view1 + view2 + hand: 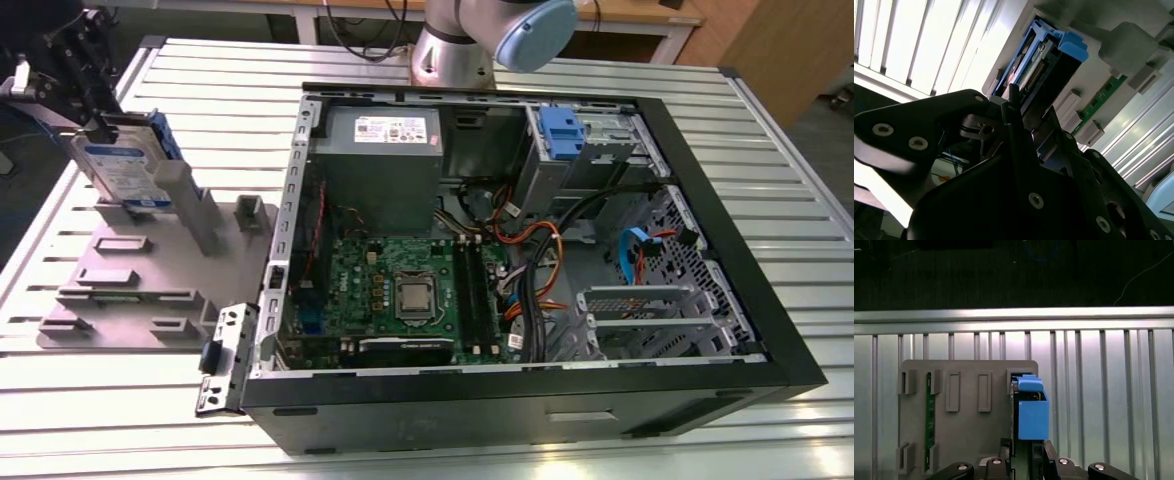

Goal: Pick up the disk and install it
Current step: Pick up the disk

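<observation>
The disk (123, 168), a flat silver slab framed in glossy blue plastic, stands on edge directly beneath the gripper (104, 124). The gripper's black metal fingers (1014, 120) appear clamped on the disk's top edge. A matte grey slotted fixture (174, 260) lies below.

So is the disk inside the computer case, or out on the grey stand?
Out: the disk stands on edge on the grey stand, beside the computer case, with the tool at its top.
</observation>
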Robot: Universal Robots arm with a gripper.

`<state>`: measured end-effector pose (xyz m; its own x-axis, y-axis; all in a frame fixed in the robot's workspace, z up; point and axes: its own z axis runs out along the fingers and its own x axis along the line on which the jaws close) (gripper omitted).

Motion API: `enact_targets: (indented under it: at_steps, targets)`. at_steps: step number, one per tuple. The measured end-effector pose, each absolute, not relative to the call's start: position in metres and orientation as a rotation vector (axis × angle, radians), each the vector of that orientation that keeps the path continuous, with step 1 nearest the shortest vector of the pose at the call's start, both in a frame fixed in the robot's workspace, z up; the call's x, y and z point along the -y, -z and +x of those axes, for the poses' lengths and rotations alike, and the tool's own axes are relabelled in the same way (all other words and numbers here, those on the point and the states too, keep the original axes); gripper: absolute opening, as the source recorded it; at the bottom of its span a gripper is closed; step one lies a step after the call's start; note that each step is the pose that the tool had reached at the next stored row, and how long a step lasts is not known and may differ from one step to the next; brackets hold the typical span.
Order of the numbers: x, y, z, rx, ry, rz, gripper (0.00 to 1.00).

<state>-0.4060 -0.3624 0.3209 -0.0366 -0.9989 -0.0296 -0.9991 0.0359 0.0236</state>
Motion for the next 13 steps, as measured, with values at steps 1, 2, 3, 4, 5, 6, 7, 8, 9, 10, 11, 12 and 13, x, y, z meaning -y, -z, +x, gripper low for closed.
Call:
enact_targets:
  at_steps: [1, 2, 3, 4, 5, 6, 7, 8, 9, 10, 11, 12, 13]
  targets:
    - [0.362, -0.321, -0.406, -2.255, -0.059, -2.18, 0.35]
    - [0.362, -0.321, -0.406, -2.253, -0.059, -2.182, 0.35]
    - [0.362, -0.321, -0.406, -2.25, -0.059, -2.184, 0.35]
    - [0.362, -0.321, -0.406, -2.248, -0.059, -2.187, 0.35]
    - [0.362, -0.321, -0.406, -2.246, -0.059, -2.189, 0.35]
    - [0.362, -0.321, -0.406, -2.244, -0.059, -2.192, 0.35]
    - [0.362, -0.321, -0.406, -2.242, -0.059, -2.193, 0.35]
    - [0.362, -0.322, -0.406, -2.243, -0.059, -2.193, 0.35]
    - [0.362, -0.324, -0.406, -2.243, -0.059, -2.193, 0.35]
    - [0.362, -0.328, -0.406, -2.242, -0.059, -2.193, 0.35]
    - [0.362, -0.331, -0.406, -2.243, -0.059, -2.193, 0.35]
    - [0.362, -0.335, -0.406, -2.242, -0.059, -2.193, 0.35]
    - [0.362, -0.338, -0.406, -2.242, -0.059, -2.193, 0.35]
